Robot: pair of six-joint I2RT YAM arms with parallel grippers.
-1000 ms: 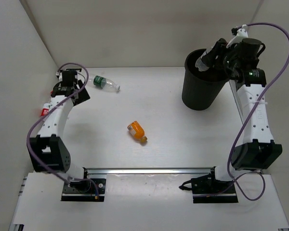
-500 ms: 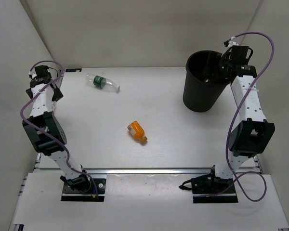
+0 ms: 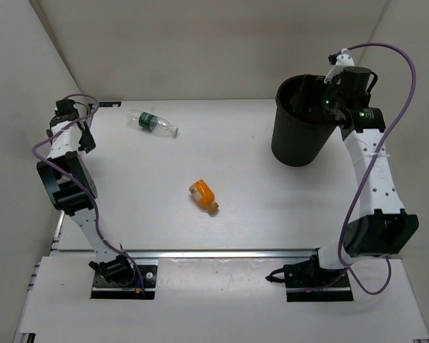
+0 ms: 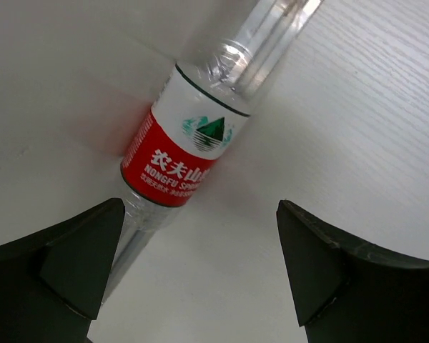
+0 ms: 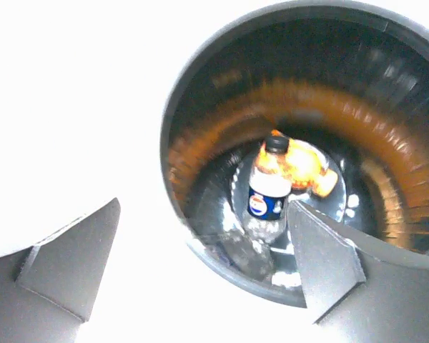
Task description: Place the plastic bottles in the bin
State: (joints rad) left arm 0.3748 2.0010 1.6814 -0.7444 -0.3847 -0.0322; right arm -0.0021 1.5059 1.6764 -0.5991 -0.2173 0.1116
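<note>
The right gripper (image 5: 204, 207) is being held over the mouth of the bin (image 3: 298, 143), fingers spread wide with nothing between them. Down inside, the bottle with the dark label (image 5: 269, 194) is being shown resting on the bottom, with an orange shape (image 5: 309, 168) touching it that cannot be made out clearly. The bin is being seen upright at the far right of the desk (image 3: 272, 207).

Over at the far left, the left gripper (image 4: 200, 207) is being held above the red-label bottle (image 4: 182, 150), fingers parted wide and gripping nothing. That bottle is lying where the desk meets the side wall (image 4: 50, 86). The green-label bottle (image 3: 151, 122) is being seen on its side toward the far left of the desk, and the squat orange bottle (image 3: 202, 194) on its side near the middle, both well apart from the bin.
</note>
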